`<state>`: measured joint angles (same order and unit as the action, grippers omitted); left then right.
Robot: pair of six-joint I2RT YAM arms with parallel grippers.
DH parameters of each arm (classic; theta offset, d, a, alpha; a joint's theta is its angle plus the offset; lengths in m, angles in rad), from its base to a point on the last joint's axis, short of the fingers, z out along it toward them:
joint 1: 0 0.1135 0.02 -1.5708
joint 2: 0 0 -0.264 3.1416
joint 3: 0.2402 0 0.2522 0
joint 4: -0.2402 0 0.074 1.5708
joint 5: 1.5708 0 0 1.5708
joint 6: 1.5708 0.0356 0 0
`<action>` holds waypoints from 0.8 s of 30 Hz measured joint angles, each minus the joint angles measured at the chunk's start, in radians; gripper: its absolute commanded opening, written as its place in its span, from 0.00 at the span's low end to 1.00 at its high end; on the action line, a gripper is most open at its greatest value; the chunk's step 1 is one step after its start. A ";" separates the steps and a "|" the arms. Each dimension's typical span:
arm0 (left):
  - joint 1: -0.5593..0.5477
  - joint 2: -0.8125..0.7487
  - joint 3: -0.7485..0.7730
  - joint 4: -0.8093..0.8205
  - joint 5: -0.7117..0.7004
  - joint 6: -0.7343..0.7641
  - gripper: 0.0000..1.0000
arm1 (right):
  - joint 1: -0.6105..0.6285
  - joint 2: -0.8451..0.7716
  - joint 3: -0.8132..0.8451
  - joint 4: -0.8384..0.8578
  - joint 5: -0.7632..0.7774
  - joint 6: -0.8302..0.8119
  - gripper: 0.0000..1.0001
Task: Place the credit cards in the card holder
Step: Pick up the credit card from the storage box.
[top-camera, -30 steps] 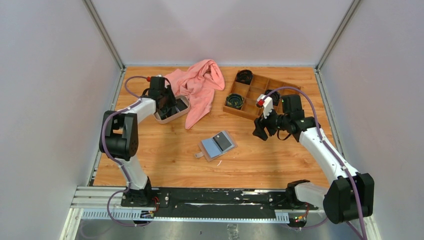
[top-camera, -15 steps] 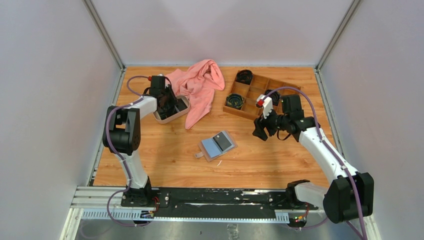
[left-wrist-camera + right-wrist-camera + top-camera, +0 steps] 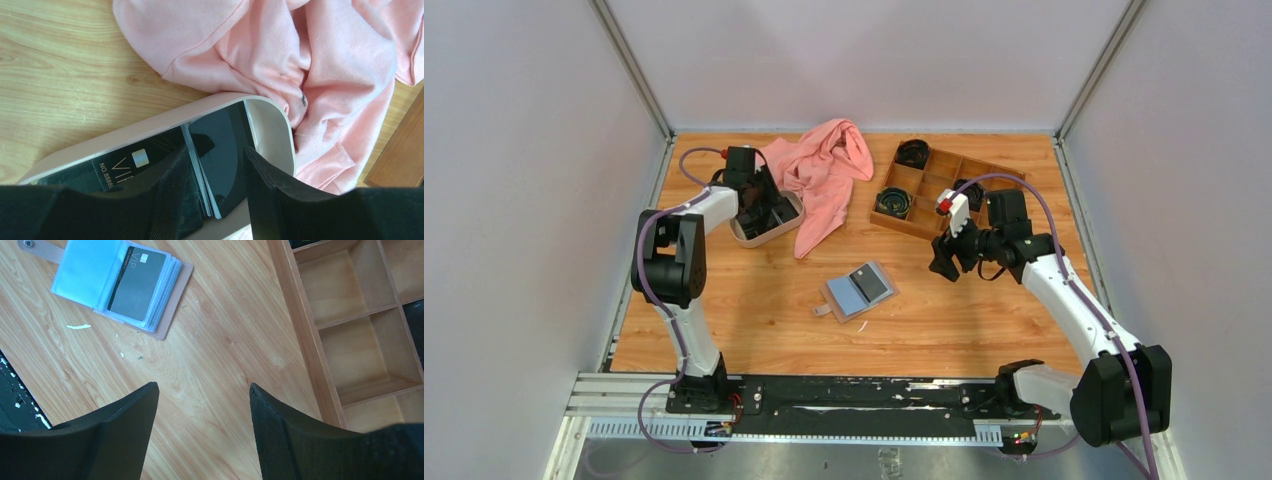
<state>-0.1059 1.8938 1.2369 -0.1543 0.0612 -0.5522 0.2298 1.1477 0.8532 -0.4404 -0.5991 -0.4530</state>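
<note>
Black credit cards (image 3: 125,165) in the beige tray (image 3: 272,125) are partly masked by the left gripper (image 3: 220,155), jaws parted astride 1 stack. The right gripper (image 3: 202,405) hovers, jaws spread, near the open card holder (image 3: 80,275).

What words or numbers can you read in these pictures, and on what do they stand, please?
"VI": black card in the tray; further letters hidden.
"NO 8888": same card; further digits hidden.
On the dark card in the card holder: pale letters "VIP".
</note>
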 measured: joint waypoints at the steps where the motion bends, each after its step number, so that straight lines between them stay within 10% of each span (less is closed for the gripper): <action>1: 0.000 0.000 0.001 -0.005 0.003 0.000 0.50 | 0.000 0.000 0.000 0.000 0.000 0.000 0.70; 24: 0.016 0.014 -0.033 0.102 0.187 -0.122 0.38 | 0.000 -0.003 0.000 0.000 0.003 0.000 0.71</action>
<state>-0.0902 1.9079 1.2037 -0.0521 0.2485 -0.6743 0.2302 1.1442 0.8532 -0.4404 -0.5964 -0.4530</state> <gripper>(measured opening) 0.402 0.707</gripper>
